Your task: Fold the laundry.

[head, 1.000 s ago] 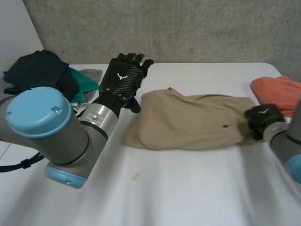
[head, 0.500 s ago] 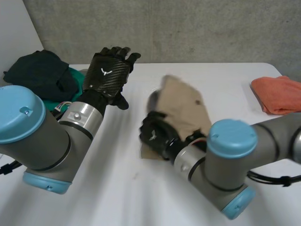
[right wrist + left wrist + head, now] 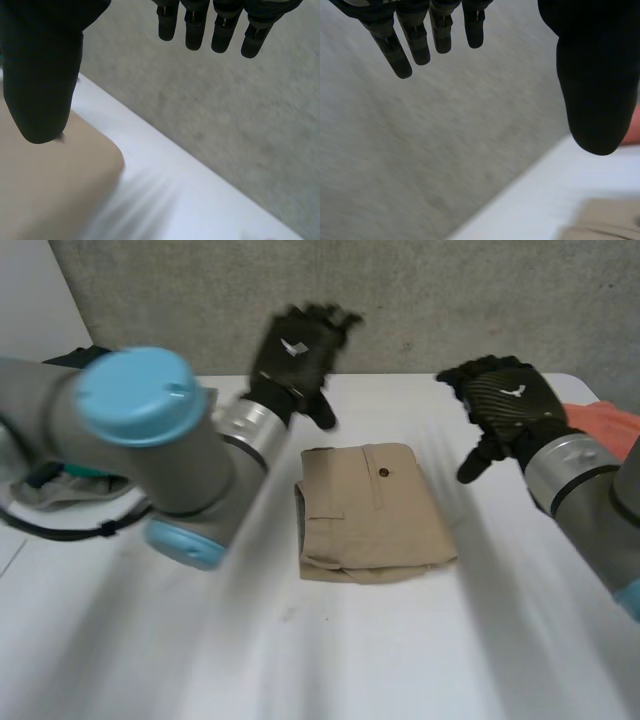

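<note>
Two open, empty hands, left hand (image 3: pixel 297 358) and right hand (image 3: pixel 508 400), hover near the folded trousers (image 3: pixel 372 512); soft, light cloth, I'd pinch its thick folded edge.

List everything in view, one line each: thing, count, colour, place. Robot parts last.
folded trousers: one, tan, with a dark button on top, in the middle of the table, no hand touching them
orange cloth: one, orange, at the table's right edge, partly behind the right arm
clothes heap: one, dark with some teal, at the table's far left, mostly hidden by the left arm
table: one, white, under everything
wall: one, grey, behind the table
left arm: one, grey with light-blue caps, reaching over the table's left side
right arm: one, grey, at the right
left hand: one, black, open, raised beyond the trousers' far left
right hand: one, black, open, raised beside the trousers' far right
</note>
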`<state>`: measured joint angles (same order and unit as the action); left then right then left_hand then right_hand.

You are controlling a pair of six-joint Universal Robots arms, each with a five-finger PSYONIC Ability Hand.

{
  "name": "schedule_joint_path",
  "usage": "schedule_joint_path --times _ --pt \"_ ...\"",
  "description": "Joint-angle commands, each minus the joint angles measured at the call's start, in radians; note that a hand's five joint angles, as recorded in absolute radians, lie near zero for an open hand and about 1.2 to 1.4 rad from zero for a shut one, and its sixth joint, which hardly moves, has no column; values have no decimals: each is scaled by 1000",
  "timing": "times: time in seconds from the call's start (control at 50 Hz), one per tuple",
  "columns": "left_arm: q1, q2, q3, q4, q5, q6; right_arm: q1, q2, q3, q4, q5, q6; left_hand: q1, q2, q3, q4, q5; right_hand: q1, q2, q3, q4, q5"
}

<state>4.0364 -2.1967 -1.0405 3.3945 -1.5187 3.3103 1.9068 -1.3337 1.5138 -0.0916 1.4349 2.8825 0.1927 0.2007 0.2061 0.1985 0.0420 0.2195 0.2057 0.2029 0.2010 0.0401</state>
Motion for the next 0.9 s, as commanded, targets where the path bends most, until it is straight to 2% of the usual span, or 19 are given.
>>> schedule_joint_path --times 0.02,0.12,0.18,0.22,0.34,0.42,0.52,0.6,0.72,0.8,0.88,0.9 --pt "-80 -221 235 -271 -47 -3 -23 168 -151 102 -33 -2 -9 -17 -22 -14 -32 -45 -31 -28 -26 -40" --pt "-100 -293 281 -345 -158 2 -43 279 -265 219 -169 58 -9 -17 -22 -14 -32 -45 -31 -28 -26 -40" --pt "-94 -322 292 -383 -210 6 -49 374 -323 266 -229 86 -9 -17 -22 -14 -32 -45 -31 -28 -26 -40" --pt "-82 -339 301 -424 -231 11 -48 430 -363 292 -240 93 -9 -17 -22 -14 -32 -45 -31 -28 -26 -40" --pt "-45 -367 303 -541 -232 54 -45 560 -451 331 -235 81 6 -2 -7 0 -18 -45 -31 -28 -26 -40" --pt "-43 -380 292 -567 -229 78 -43 619 -501 363 -222 67 9 1 -4 3 -15 -45 -31 -28 -26 -40" --pt "-54 -364 286 -567 -224 77 -42 599 -514 400 -177 -25 9 1 -4 3 -15 -45 -31 -28 -26 -40" --pt "-59 -241 283 -541 -219 75 -40 500 -483 380 -122 -78 -11 -19 -25 -17 -35 -45 -31 -28 -26 -40" --pt "-62 -68 214 -422 -152 75 24 294 -316 238 -53 -109 -18 -26 -32 -24 -42 -45 -31 -28 -26 -40" --pt "-51 35 128 -318 -68 75 99 168 -98 67 1 -195 -18 -26 -32 -24 -42 -45 -31 -28 -26 -40" --pt "-17 115 80 -267 67 72 152 100 130 -83 54 -273 -18 -26 -32 -24 -42 -45 -31 -28 -26 -40" --pt "10 142 70 -279 148 66 172 91 205 -133 71 -287 -18 -26 -32 -24 -42 -45 -31 -28 -26 -40"
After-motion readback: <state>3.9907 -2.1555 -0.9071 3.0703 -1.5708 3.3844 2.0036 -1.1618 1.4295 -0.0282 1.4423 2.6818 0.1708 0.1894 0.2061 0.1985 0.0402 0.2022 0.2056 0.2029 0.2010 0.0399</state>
